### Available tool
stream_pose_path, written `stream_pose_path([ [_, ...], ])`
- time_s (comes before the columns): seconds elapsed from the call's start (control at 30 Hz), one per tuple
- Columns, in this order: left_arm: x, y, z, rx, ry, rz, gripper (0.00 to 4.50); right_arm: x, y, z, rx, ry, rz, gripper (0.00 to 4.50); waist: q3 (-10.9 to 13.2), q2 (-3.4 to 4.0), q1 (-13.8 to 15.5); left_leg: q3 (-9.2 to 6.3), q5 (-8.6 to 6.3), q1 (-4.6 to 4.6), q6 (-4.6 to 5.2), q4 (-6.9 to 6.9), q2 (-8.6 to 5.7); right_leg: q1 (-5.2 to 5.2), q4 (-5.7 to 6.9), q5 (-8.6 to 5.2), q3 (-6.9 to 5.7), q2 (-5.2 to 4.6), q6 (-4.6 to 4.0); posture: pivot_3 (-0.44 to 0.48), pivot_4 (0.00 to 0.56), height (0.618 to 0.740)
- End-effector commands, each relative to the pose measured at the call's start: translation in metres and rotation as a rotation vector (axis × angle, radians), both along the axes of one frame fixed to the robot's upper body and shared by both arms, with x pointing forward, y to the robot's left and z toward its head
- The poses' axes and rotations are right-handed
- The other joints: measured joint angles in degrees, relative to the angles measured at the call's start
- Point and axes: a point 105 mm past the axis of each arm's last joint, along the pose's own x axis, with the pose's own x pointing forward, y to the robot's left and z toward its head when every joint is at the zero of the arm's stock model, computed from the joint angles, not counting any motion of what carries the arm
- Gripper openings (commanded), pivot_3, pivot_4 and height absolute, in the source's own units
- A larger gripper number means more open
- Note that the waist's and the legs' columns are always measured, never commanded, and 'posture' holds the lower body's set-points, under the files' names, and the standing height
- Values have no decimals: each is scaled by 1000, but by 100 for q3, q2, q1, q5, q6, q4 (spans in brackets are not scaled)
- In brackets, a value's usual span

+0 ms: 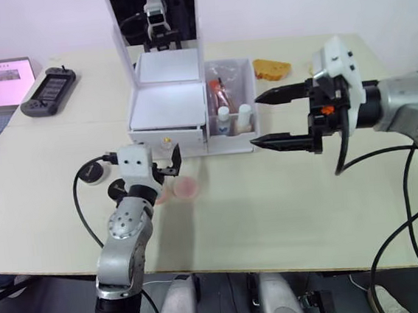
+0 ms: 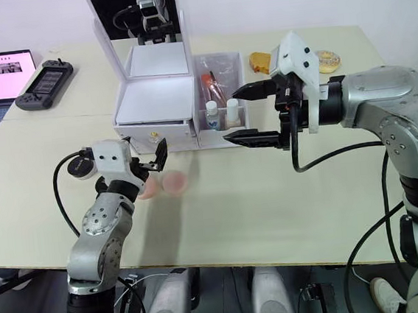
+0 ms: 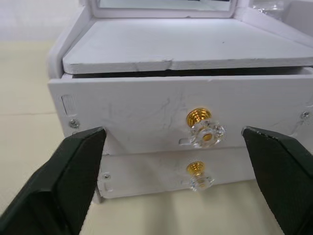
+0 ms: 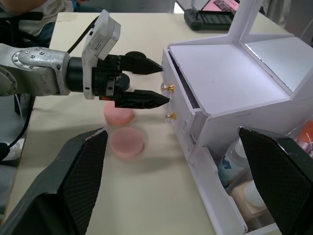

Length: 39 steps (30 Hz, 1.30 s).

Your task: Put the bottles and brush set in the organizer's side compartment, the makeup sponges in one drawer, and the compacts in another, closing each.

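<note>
The organizer (image 1: pixel 167 105) stands mid-table with its mirror lid raised. The bottles (image 2: pixel 221 113) and the brush set (image 2: pixel 211 82) already sit in the side compartment (image 2: pixel 241 98), so that step appears complete. The makeup sponges (image 4: pixel 122 129), two peach-pink discs, lie on the table (image 1: pixel 274 217) just in front of the drawers.

The step in hand appears to be opening a drawer. The left gripper (image 4: pixel 149 82) is empty, its fingers spread, and aligned with the upper drawer knob (image 3: pixel 205 132). That drawer stands slightly ajar. The right gripper (image 1: pixel 279 118) is also empty with its fingers apart, hovering beside the side compartment.

The next move likely calls for closing the left fingers on the knob and pulling straight outward. The knob is small, so centring matters.

The left wrist view shows both gold knobs, including the lower knob (image 3: pixel 201 178), and the gap under the top panel. The right wrist view shows both sponges, one partly covered by the left gripper, and the head views also have one partly hidden behind the left arm.
</note>
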Motion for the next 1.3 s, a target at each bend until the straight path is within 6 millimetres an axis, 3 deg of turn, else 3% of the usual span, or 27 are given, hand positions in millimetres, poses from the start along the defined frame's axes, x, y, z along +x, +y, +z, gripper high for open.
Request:
stream_pose_path([
  [0.03, -4, -6, 12, -11, -54, -18, 4452, -3, 0, 13, -3, -60, 14, 4500, 0, 0, 1, 0, 0, 0, 0, 1, 0, 0, 0, 0, 0, 0, 0, 0, 150, 740],
  [0.33, -4, -17, 11, -21, -47, -60, 4452, -2, 0, 14, -13, -61, 19, 4500, 0, 0, 0, 0, 0, 0, 0, 0, 0, 0, 0, 0, 0, 0, -1, 0, 150, 740],
  [0.43, -2, -19, 11, -17, -47, -63, 3645, -1, -1, 15, -14, -66, 15, 4500, 0, 0, 0, 0, 0, 0, 0, -1, 0, 0, 0, -1, 0, 0, 0, 0, 150, 740],
  [0.63, -3, -21, 12, -11, -53, -77, 540, 0, -1, 16, -17, -71, 13, 4500, 0, 0, 0, 0, 0, 0, 0, 1, 0, 0, 0, -1, 0, 0, 0, 0, 150, 740],
  [0.67, -3, -21, 12, -10, -54, -77, 247, 0, -1, 16, -17, -71, 13, 4500, 0, 0, -2, 0, 0, 0, 0, 1, 0, 0, 0, -1, 0, 0, 0, 0, 150, 740],
  [0.93, -12, -22, 11, 13, -47, -92, 250, 0, 1, 13, -16, -65, 22, 4500, 0, 0, -7, 1, 0, 0, 0, -1, 0, -1, -1, -1, 1, 0, 0, 0, 150, 740],
  [1.3, -46, -19, 11, 41, 3, -139, 250, -1, 7, 8, -2, -37, 58, 4500, 0, 0, -4, 1, -1, 0, -1, -1, 0, -3, -2, -3, 2, -1, -1, 0, 150, 740],
])
